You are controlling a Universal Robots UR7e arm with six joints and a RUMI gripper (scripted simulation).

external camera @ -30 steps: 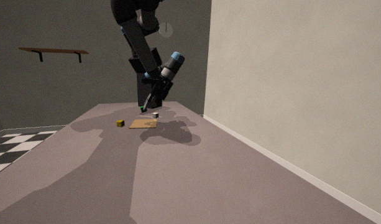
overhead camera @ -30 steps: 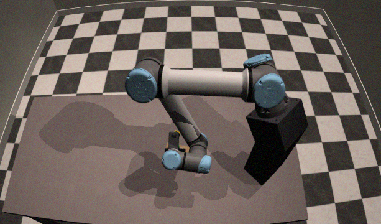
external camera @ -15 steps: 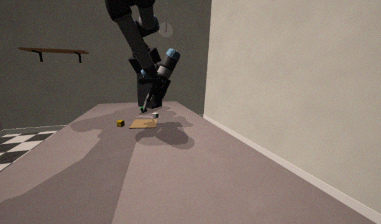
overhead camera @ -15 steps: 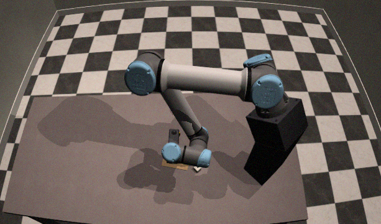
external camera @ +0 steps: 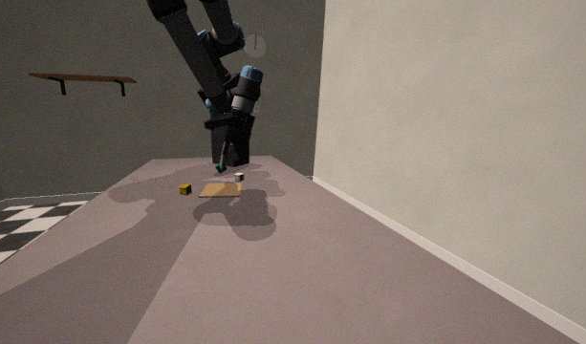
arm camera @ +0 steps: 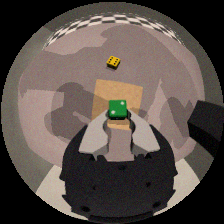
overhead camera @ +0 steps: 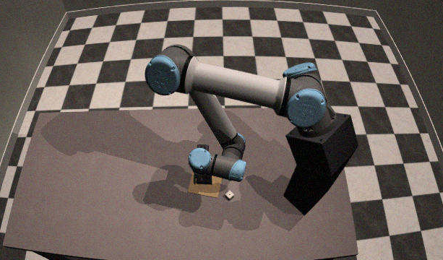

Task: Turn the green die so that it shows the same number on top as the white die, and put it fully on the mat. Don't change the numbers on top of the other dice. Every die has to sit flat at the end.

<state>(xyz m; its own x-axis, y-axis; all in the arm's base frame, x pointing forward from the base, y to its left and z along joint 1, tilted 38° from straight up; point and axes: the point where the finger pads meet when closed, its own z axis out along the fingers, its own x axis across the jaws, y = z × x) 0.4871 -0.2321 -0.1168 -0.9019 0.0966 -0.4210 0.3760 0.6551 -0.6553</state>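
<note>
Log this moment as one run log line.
hand: shut on green die | die: above mat | white die: beside mat | phase: carrying

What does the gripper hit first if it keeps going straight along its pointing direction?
Probably the mat. The gripper is shut on the green die and points down, held above the table; in the wrist view the tan mat lies right beyond the die. Depth is unclear, so the die would likely touch first.
</note>
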